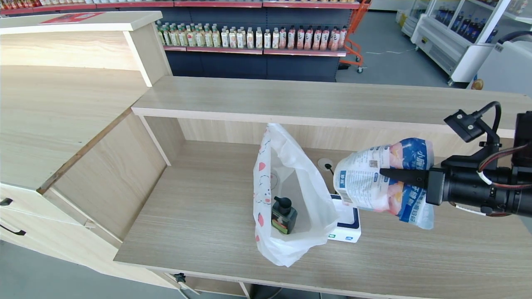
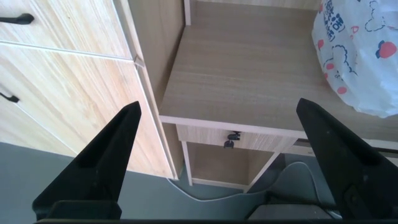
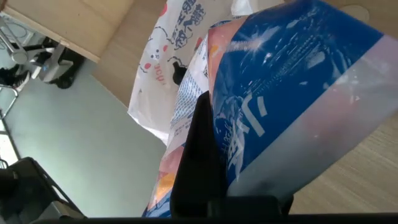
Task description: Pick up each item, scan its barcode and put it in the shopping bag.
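One packet (image 1: 365,187) of blue, white and pink plastic is clenched in the right end effector (image 1: 386,176), held in the air above the worktop (image 1: 199,220). Its long axis runs roughly level, in line with the fingers (image 3: 199,143). The blue end lies back toward the wrist, and the white printed end points past the fingertips to the robot's left. One finger lies across the packet's upper face; the other is hidden behind it.

Just beyond the fingertips, on the robot's left, stands the shopping bag (image 1: 316,199), mouth open, with a dark pump bottle (image 1: 284,216) upright inside. Below the packet's white end sits a white scanner (image 1: 347,220), touching the bag's side. A round cable port (image 1: 325,163) lies in the worktop behind them.

The left end effector (image 2: 219,106) is released, fingers spread wide, out past the worktop's front edge, well apart from the shopping bag.
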Motion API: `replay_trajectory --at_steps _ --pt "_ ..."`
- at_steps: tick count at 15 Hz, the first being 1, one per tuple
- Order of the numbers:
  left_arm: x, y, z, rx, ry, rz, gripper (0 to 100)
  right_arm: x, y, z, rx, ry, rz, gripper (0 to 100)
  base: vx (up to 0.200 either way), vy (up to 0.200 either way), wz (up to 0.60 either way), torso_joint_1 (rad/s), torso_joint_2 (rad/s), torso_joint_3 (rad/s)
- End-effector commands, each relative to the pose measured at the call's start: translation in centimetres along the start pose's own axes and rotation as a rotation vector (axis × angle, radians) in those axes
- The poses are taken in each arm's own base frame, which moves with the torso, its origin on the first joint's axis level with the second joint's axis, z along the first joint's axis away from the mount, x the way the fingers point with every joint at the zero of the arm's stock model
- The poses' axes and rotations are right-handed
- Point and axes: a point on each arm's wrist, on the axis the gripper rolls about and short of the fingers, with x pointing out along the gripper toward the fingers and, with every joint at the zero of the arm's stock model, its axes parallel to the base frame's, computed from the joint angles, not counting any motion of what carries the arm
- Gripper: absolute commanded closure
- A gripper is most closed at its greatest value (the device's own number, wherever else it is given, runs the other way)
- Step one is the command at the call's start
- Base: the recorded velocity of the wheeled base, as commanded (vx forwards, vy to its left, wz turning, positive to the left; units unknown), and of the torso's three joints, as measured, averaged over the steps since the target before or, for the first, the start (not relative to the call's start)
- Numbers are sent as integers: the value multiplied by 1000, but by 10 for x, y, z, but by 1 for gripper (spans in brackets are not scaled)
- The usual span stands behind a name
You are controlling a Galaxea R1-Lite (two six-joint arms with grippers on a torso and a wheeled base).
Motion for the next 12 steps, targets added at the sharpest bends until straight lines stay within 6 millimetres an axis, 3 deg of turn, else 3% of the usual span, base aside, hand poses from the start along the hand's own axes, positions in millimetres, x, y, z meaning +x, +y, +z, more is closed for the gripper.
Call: replay_trajectory --at_steps 1,5,8,12 --pt "0 0 0 0 0 1 0 -1 4 -2 0 3 13 100 0 0 0 0 0 0" --pt "0 0 0 5 0 1 0 4 3 -7 12 26 17 100 0 0 0 0 0 0" --pt "0 0 0 5 0 1 0 11 -2 -9 21 44 17 100 0 200 0 -2 2 2" --pt "0 0 0 0 0 1 0 38 -15 -9 36 79 16 100 0 0 0 0 0 0"
